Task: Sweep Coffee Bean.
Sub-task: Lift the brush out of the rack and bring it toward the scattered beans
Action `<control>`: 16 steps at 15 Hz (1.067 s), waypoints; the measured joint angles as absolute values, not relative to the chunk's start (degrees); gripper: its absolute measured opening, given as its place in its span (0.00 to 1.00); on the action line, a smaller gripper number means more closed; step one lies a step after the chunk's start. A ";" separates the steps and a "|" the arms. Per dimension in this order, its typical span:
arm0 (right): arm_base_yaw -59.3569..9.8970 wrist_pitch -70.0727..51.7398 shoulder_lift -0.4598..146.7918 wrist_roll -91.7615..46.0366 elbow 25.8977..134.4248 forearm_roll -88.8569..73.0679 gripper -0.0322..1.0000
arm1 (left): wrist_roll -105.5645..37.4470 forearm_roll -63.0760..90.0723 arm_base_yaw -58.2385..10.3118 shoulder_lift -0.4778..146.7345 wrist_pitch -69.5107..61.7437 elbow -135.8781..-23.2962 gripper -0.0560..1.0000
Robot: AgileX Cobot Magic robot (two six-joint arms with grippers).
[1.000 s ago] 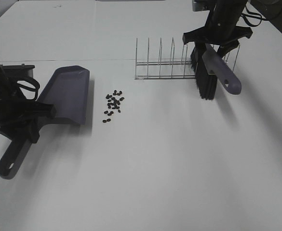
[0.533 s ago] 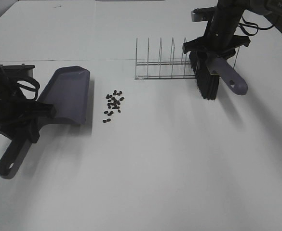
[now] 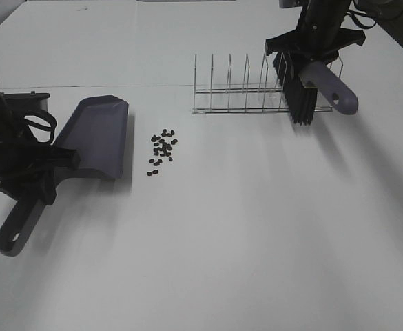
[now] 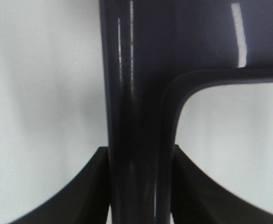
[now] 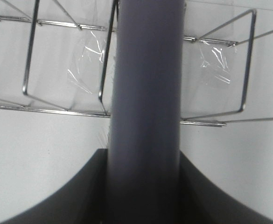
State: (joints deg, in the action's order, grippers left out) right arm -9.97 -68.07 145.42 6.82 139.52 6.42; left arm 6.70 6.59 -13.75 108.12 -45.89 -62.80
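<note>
Leftmost, clenching the left jaws on the handle [image 4: 136, 93] of the grey-purple dustpan [image 3: 98, 134], resting it on the white tabletop [image 3: 222, 241]. Next, lying just right of the pan's open edge, outside it: coffee beans [image 3: 162, 148], tiny, dark, oval, loosely clustered. Rightmost, clamping the right jaws around the brush [image 3: 328, 86] handle, hanging its bristles at the wire rack [image 3: 229, 109]'s right end.

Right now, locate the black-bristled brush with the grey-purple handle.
The brush is at the upper right of the high view, held in the right gripper, bristles down at the right end of the metal wire rack.
</note>
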 joint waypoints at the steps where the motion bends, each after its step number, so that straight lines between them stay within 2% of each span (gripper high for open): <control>1: -9.97 -68.53 144.33 6.82 139.57 6.47 0.33 | 6.70 6.47 -13.75 108.12 -45.89 -62.80 0.38; 8: -12.03 -70.13 132.81 5.90 138.37 3.84 0.33 | 6.88 3.84 -13.75 107.03 -45.89 -62.80 0.38; 11: -15.87 -70.19 127.88 5.50 130.23 3.38 0.33 | 12.95 -1.55 -14.55 103.65 -47.10 -62.74 0.38; 16: -21.49 -70.53 121.93 7.62 114.82 3.55 0.33 | 20.86 -3.04 -20.28 106.91 -44.40 -59.01 0.38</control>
